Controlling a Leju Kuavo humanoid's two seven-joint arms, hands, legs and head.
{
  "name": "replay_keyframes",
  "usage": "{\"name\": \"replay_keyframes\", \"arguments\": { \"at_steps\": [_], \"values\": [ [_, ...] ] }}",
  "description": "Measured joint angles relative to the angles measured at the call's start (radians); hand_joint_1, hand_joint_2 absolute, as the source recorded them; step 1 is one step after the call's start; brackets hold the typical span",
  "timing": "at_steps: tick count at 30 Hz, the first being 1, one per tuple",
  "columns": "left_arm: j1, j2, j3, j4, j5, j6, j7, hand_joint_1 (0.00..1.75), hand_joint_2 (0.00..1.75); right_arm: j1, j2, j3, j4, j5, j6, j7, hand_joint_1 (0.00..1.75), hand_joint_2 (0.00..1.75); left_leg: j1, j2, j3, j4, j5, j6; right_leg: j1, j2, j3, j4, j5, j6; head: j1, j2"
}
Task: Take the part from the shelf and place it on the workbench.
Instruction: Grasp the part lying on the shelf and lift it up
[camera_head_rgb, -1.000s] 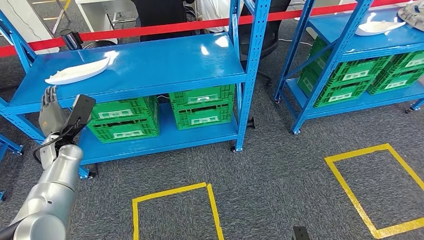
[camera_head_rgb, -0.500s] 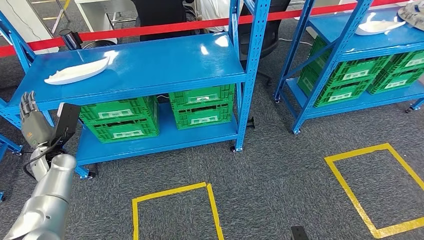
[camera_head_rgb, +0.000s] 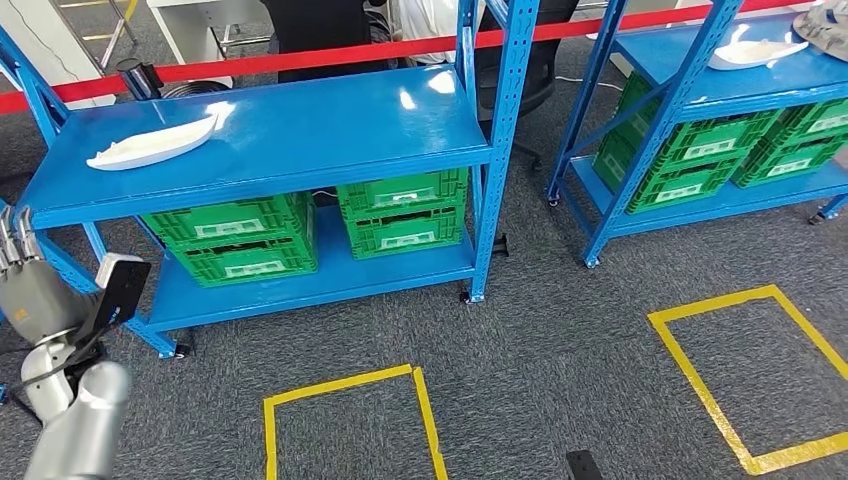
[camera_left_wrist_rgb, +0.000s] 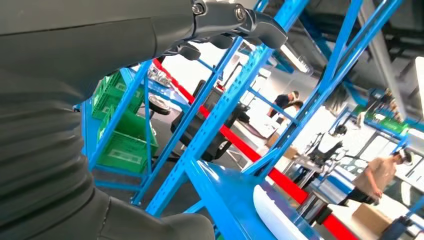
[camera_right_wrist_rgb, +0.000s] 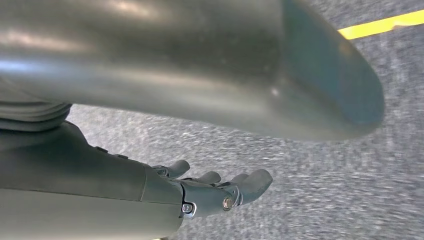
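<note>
White part (camera_head_rgb: 152, 143): lying on top level of the blue shelf (camera_head_rgb: 300, 130), toward its left end, untouched. Left hand (camera_head_rgb: 28, 290): raised in front of the shelf's left post, below the part, fingers spread, holding nothing. Right hand (camera_right_wrist_rgb: 220, 192): hanging over grey carpet, fingers apparently loosely extended, nothing held. Green crates (camera_head_rgb: 320, 225): on lower level.
</note>
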Motion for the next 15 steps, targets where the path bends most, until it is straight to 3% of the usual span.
{"name": "replay_keyframes", "arguments": {
  "at_steps": [3,8,12,15],
  "values": [
    [0.124,0.0,-0.003,-0.185,0.007,-0.033,0.004,0.0,1.75,-0.005,0.0,0.002,0.001,-0.008,-0.007,-0.016,0.0,0.0,0.0,0.0,-0.002,0.0,0.0,0.0,0.0,-0.001,-0.002,0.0,0.0,0.0,0.0,0.0],
    [0.163,0.0,-0.009,-0.312,-0.01,-0.108,0.012,0.0,1.75,-0.026,0.0,0.002,0.001,-0.011,-0.02,-0.011,0.0,0.0,0.0,-0.001,-0.002,0.0,0.0,0.0,0.0,-0.002,-0.002,0.0,0.001,0.0,0.0,0.0],
    [0.159,0.0,-0.019,-0.346,0.021,-0.141,0.003,0.0,0.0,-0.035,0.001,0.002,0.001,-0.02,-0.02,-0.011,0.0,0.0,0.0,-0.001,-0.001,0.0,0.001,0.0,0.0,-0.002,-0.002,0.0,0.002,0.0,0.0,0.0],
    [0.131,0.002,-0.038,-0.337,0.066,-0.167,-0.023,0.0,0.0,-0.034,0.005,-0.002,0.001,-0.035,-0.017,-0.008,0.0,0.0,0.0,-0.001,-0.001,0.0,0.002,0.0,0.0,-0.002,-0.002,0.0,0.002,0.0,0.0,0.0]
  ]
}}
